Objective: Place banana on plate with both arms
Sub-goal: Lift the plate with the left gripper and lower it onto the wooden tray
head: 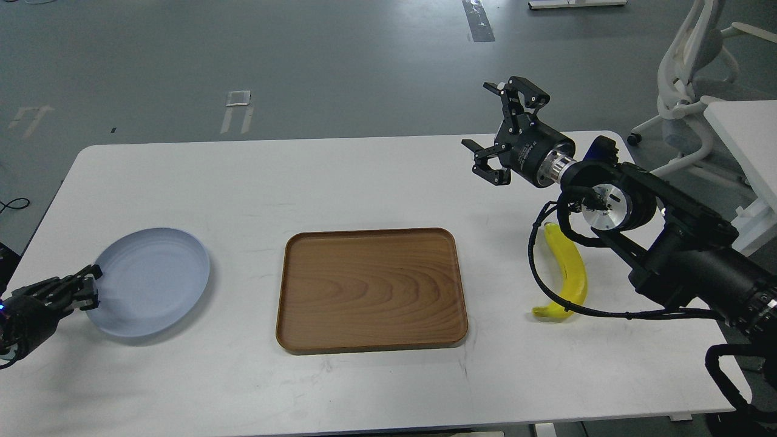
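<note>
The yellow banana (569, 270) lies on the white table (376, 176) at the right, partly behind a black cable of my right arm. My right gripper (481, 124) is open and empty, raised over the table's far right, up and left of the banana. The pale blue plate (152, 280) lies on the table at the left. My left gripper (85, 290) is at the plate's left rim, small and dark. I cannot tell whether its fingers pinch the rim.
A brown wooden tray (371, 290) lies in the middle of the table between plate and banana. A white office chair (692, 67) and another white table (746, 133) stand beyond the right edge.
</note>
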Robot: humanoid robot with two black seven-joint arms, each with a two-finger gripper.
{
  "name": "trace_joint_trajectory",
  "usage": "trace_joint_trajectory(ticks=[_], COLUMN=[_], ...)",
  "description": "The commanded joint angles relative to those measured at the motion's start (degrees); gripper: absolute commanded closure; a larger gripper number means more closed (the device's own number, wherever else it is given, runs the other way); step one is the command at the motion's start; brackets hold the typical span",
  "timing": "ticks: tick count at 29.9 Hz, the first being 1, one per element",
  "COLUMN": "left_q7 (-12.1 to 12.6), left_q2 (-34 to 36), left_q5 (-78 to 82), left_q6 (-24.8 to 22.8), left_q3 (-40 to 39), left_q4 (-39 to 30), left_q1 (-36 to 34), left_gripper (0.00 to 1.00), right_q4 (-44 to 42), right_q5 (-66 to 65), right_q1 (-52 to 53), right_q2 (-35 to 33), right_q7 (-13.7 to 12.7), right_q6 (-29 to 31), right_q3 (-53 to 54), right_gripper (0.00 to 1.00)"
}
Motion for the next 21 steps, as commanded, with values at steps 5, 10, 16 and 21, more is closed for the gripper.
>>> trace_joint_trajectory(ticks=[5, 10, 16, 21], left_q7=[-0.3, -0.3, -0.3, -0.3], left_q2=[2.3, -3.0, -14.2, -22.0], left_q5=[2.7, 16.1, 24.8, 24.7], left_q6=[0.2, -0.3, -4.1, -10.1], left_q3=[0.6, 0.8, 3.1, 4.0], left_q4=[-11.0, -16.6, -16.2, -14.1], left_q1=[-9.5, -15.7, -17.1, -20.5], left_gripper=[1.0, 1.0, 1.0, 1.0], right_q4=[0.2, 0.4, 0.4, 0.5], right_q5=[0.0, 0.0, 0.1, 0.1], right_q1=[0.8, 0.8, 0.7, 0.5], right_q2=[-1.8, -3.7, -5.0, -6.1], right_q7=[0.1, 0.1, 0.1, 0.6], right_q6=[0.0, 0.0, 0.0, 0.0], right_q3=[0.2, 0.3, 0.6, 0.7], right_gripper=[0.01, 0.01, 0.01, 0.01])
